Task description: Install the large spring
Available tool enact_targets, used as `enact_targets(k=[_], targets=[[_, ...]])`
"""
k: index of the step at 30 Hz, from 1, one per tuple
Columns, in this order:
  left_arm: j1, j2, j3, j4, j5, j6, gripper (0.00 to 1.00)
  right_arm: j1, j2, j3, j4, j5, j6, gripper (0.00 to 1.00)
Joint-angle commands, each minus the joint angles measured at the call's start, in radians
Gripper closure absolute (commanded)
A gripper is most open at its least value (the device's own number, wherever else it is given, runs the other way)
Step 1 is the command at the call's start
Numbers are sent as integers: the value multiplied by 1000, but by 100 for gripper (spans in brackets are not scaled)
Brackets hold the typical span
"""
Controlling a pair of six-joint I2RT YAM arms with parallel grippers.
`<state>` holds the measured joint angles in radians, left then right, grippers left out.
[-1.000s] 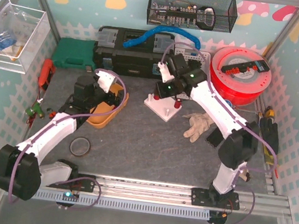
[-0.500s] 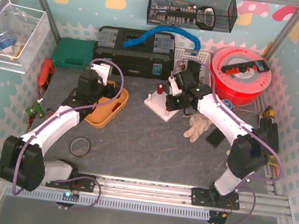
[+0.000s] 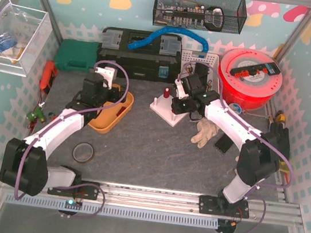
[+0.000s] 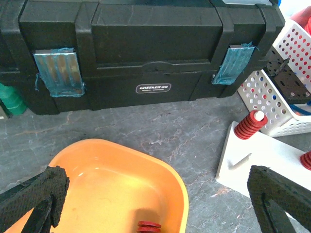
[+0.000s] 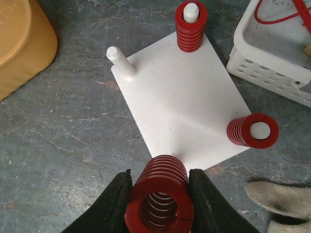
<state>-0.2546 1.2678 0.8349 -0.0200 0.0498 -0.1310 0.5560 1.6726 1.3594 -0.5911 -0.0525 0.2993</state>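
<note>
right fingers (image 5: pixel 112 204) clamped on the large spring (image 5: pixel 160 191), one finger each side of the coils, bore facing the wrist cam. spring's in the air just over the near corner of the white peg plate (image 5: pixel 180 107), not on any peg. plate has 2 smaller red springs on pegs: one at the far corner (image 5: pixel 190 26), one at the right corner (image 5: pixel 252 130). one bare peg (image 5: pixel 120 62) at the left corner, well apart from the held spring. can't tell if there's a peg under the held spring, view's blocked. left fingers (image 4: pixel 39 196) wide open, nothing btwn them, hanging over the orange tray (image 4: pixel 97 179), which sits left of the plate; a small red spring (image 4: pixel 148 226) lies in the tray. black toolbox (image 4: pixel 146 48) at the back of the desk (image 5: pixel 63 145), white perforated basket (image 5: pixel 272 58) just beside the plate on the right, work glove (image 5: pixel 279 204) on the desk near the plate's right corner.
</note>
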Motion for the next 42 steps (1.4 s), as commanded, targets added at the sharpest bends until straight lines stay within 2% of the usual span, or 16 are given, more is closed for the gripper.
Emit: enact_targets(k=[1,21,24,34,39,42], targets=[[6,11,38,-12,12,-18,1,-2,5,-20,55,16,-11,100],[6,25,38,-14,-20,-4,1,-2,75,-70,96,9,-12,100],[6,28,39,-14,-23,-5,1,-3,86,-79,105,13,-11,93],[6,54,49,-18,-33,-51,1,-3,132,-63,130,17,-1,61],[21,77,73,-74,-70,-143,3,-3,85,-41,94,33,-1,51],[74,102,102,-145,-19,-222,10,-3,50,-7,58,36,8,47]])
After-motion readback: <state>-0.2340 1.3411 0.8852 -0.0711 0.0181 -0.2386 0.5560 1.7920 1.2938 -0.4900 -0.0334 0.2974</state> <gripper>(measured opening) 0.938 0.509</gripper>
